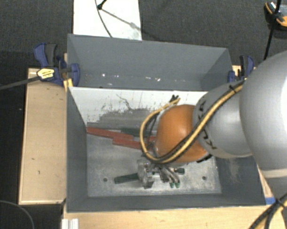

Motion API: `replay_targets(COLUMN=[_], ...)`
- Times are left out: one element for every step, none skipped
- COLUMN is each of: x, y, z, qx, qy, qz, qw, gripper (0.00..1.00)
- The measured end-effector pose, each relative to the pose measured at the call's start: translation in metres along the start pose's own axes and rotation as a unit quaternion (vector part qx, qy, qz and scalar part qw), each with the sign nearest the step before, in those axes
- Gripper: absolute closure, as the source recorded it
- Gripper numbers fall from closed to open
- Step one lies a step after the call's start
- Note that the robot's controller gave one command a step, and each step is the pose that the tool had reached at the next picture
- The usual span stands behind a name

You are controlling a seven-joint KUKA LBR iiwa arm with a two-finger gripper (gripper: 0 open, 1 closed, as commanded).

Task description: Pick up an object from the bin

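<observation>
My gripper [148, 178] is low over the bin's floor, near the front middle, under the orange wrist cover. A dark green stick-like tool [126, 178] lies flat on the floor, and its right end runs in under the gripper's tips. Small green pieces [176, 183] show just right of the gripper. A long red-brown flat bar [115, 135] lies across the floor behind the gripper, with a dark green piece [129, 131] beside it.
The arm and its orange cover with looping cables reach in from the right and hide the bin's middle right. The bin's sloped walls rise on all sides.
</observation>
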State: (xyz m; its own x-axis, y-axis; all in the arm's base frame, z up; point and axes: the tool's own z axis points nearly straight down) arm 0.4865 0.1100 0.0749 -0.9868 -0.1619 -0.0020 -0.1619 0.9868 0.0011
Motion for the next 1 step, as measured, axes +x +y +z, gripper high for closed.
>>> replay_targets(x=[0.0], y=[0.0], z=[0.0], qx=[0.0], qy=[0.0], qz=[0.0], qw=[1.0], gripper=[1.0])
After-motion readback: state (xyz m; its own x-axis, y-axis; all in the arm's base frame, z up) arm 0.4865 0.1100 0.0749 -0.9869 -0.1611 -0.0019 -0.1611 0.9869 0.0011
